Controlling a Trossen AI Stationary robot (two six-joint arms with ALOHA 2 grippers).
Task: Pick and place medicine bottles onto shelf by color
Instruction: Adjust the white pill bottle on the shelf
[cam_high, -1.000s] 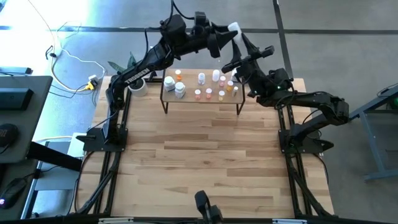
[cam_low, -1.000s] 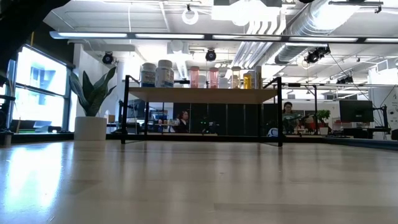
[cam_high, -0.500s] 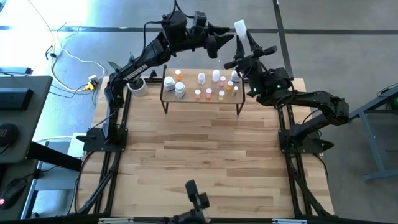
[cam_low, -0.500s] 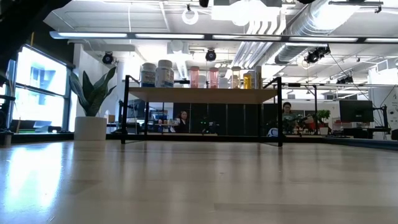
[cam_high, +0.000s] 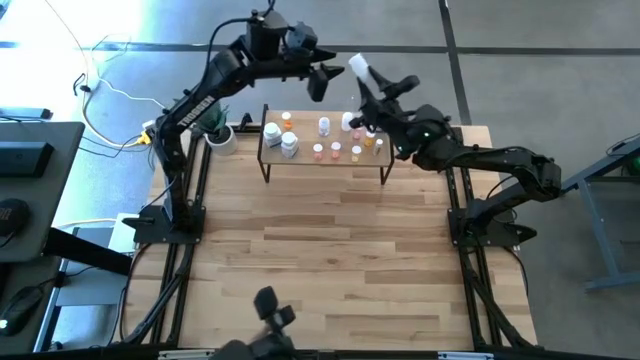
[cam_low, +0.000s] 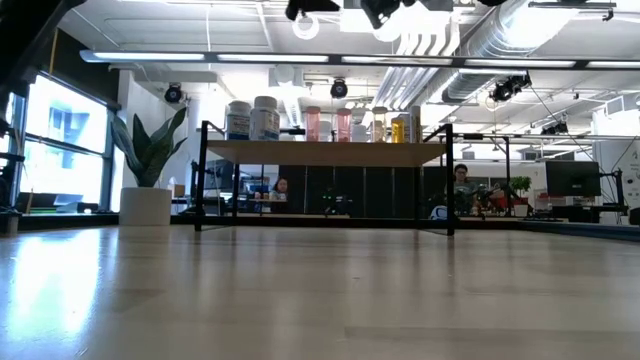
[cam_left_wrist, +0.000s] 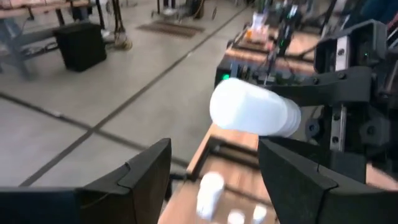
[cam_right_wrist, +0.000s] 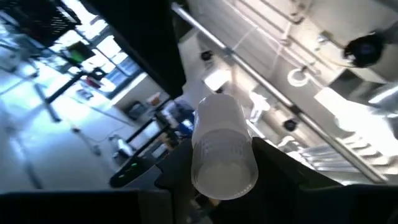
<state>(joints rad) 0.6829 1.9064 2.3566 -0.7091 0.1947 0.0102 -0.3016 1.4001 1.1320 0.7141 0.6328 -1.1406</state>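
Note:
A white medicine bottle (cam_high: 359, 68) is held in the air above the shelf's far edge, with my right gripper (cam_high: 372, 88) shut on it. In the left wrist view the bottle (cam_left_wrist: 252, 112) lies sideways, just beyond my left gripper (cam_left_wrist: 214, 180). My left gripper (cam_high: 322, 82) is open, to the left of the bottle, and touches nothing. The shelf (cam_high: 325, 158) stands at the table's far side. It carries upright white bottles (cam_high: 280, 138) on the left, pinkish ones (cam_high: 327, 150) in the middle and amber ones (cam_high: 372, 140) on the right. My right gripper pinches the white bottle between its two fingers at the end nearer the wrist (cam_right_wrist: 222, 177). The fingers slant upward from the table's right toward its far left. The rest of the bottle (cam_right_wrist: 217, 124) sticks out past the fingertips, tilted and lifted clear of the shelf.
A potted plant (cam_high: 222, 135) stands left of the shelf at the table's far-left corner. In the low view the shelf (cam_low: 325, 152) stands on thin black legs with bare planked tabletop (cam_low: 320, 290) in front of it. People sit at desks far behind.
My left gripper has drawn away from the white bottle toward the table's left and turned more level. My right gripper has tipped lower and carried the bottle a little toward the left and the shelf. The bottle stays in its hold.

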